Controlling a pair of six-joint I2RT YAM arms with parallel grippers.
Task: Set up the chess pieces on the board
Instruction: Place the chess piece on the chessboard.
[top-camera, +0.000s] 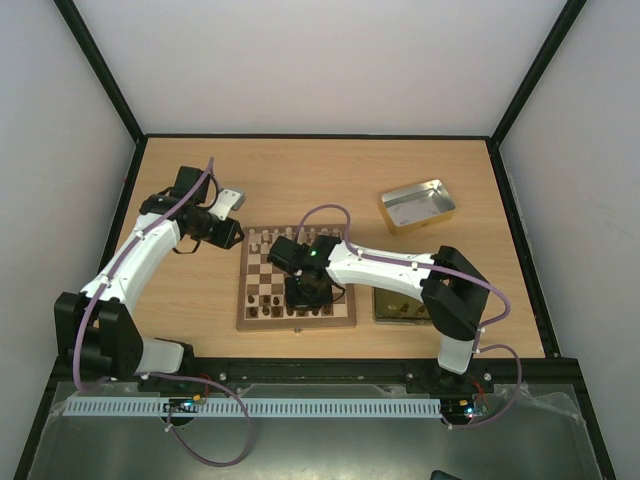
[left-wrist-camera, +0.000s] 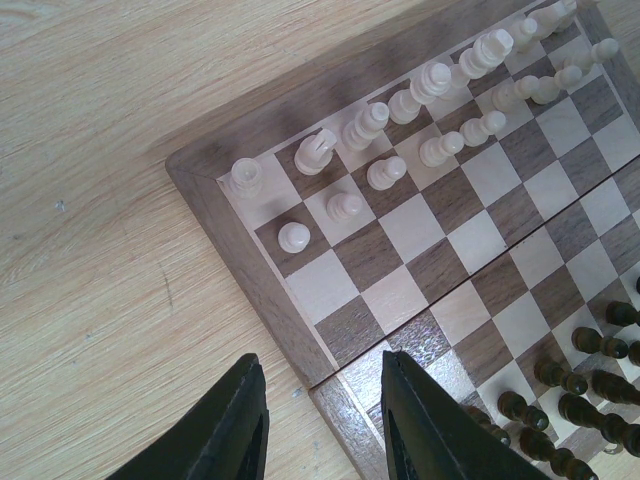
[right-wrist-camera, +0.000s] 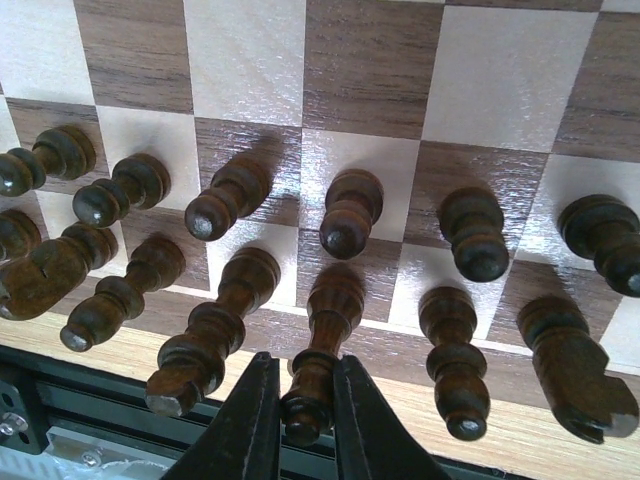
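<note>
**Right gripper** (right-wrist-camera: 307, 365): hanging over the near edge of the board, at the bottom centre of the right wrist view. Its two fingers are standing narrowly apart, flanking the head of one upright dark piece (right-wrist-camera: 325, 310) in the row nearest the edge. They are lying close against it on both sides; whether they are pressing on it cannot be told.

**Left gripper** (left-wrist-camera: 322, 360): hovering at the bottom of the left wrist view. Its jaws are standing partly apart with nothing between them, above the board's side border and the table just beside it.

**Board** (top-camera: 270, 322): lying flat at the centre of the overhead view, between the two arms.

**Dark pieces** (right-wrist-camera: 470, 230): standing in two rows along the board's lower edge, spreading to either side of the right gripper.

**Pale pieces** (left-wrist-camera: 440, 85): standing in two rows along the opposite edge. In the left wrist view they are running toward the upper right, well apart from the left gripper.

**Table** (top-camera: 300, 170): light wood-grain top, carrying everything listed.

**Silver tin** (top-camera: 417, 205): sitting open at the upper right of the table, well apart from the board.

**Gold-toned tin** (top-camera: 385, 308): lying just right of the board, partly hidden under the right arm.

**Walls** (top-camera: 330, 60): plain and pale, closing in the table on three sides, with black frame bars running along the corners.
</note>
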